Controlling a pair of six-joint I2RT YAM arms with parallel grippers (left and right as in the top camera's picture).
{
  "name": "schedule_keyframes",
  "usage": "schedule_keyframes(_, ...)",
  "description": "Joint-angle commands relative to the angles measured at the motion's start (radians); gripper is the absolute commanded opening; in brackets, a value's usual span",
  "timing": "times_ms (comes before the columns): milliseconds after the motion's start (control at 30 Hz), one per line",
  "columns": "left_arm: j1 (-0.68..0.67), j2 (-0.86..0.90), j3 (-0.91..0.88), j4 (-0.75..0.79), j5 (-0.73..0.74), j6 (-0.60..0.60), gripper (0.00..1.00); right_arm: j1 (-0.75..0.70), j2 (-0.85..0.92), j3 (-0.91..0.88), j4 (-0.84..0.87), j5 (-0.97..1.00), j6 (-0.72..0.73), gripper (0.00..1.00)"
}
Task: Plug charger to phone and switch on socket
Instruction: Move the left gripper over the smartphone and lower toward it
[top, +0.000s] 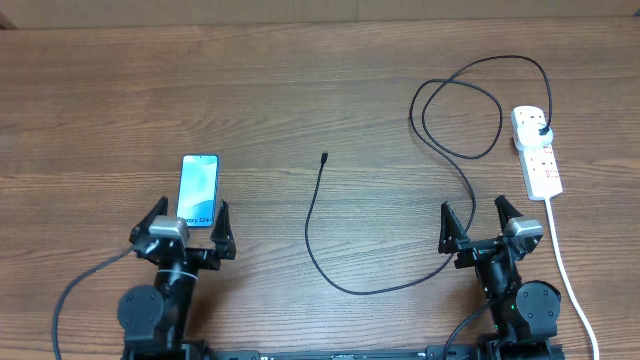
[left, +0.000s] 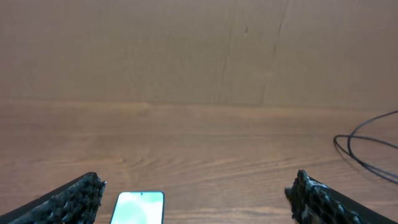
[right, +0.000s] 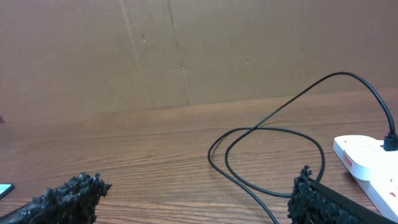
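Left gripper (top: 191, 215): fingers (left: 68, 202) are spread wide and nothing is gripped. The phone (top: 199, 190) lies flat on the desk (top: 300, 80), screen up, in the left half of the overhead frame. It lies well below the two fingers. In the left wrist view a gap is seen on each side of the phone (left: 140, 208), so no contact is recorded.

Right gripper (top: 473, 215): fingers (right: 317, 200) are likewise spread wide and nothing is held. In the right wrist view a stretch of the charger (right: 273, 134) runs along the desk between them, ungripped. It is not touched.

The charger (top: 312, 235) is laid in a long curve across the lower centre of the overhead frame, with loose loops at the upper right. Its connector tip (top: 324, 157) rests bare on the desk near the centre, well apart from the phone. Its plug end (top: 541, 130) is seated in the upper end of the socket (top: 537, 155), at the right edge of the frame. A white cord (top: 565, 260) leads from the socket toward the lower right corner.

Writing: at the bottom of the phone screen a line ending in "S24+" is partly legible. Red markings are noted on the socket but are too small to be read.
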Motion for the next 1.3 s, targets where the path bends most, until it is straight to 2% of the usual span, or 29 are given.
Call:
schedule_keyframes(0, 0.005, 0.095, 0.107, 0.0, 0.009, 0.028, 1.0, 0.003, -0.008, -0.011, 0.005, -0.005, -0.002, 1.0)
schedule_keyframes(333, 0.005, 0.433, 0.45, -0.156, 0.013, 0.055, 1.0, 0.003, -0.008, -0.011, 0.005, -0.005, -0.002, 1.0)
schedule_keyframes(800, 0.005, 1.037, 1.045, -0.711, 0.017, 0.103, 1.0, 0.003, -0.008, -0.011, 0.005, -0.005, -0.002, 1.0)
schedule_keyframes(933, 0.005, 1.171, 1.129, -0.809, 0.016, 0.103, 1.0, 0.003, -0.008, -0.011, 0.005, -0.005, -0.002, 1.0)
schedule_keyframes(1267, 0.005, 1.344, 1.133, -0.845, -0.069, 0.123, 1.0, 0.003, -0.008, -0.011, 0.005, -0.005, -0.002, 1.0)
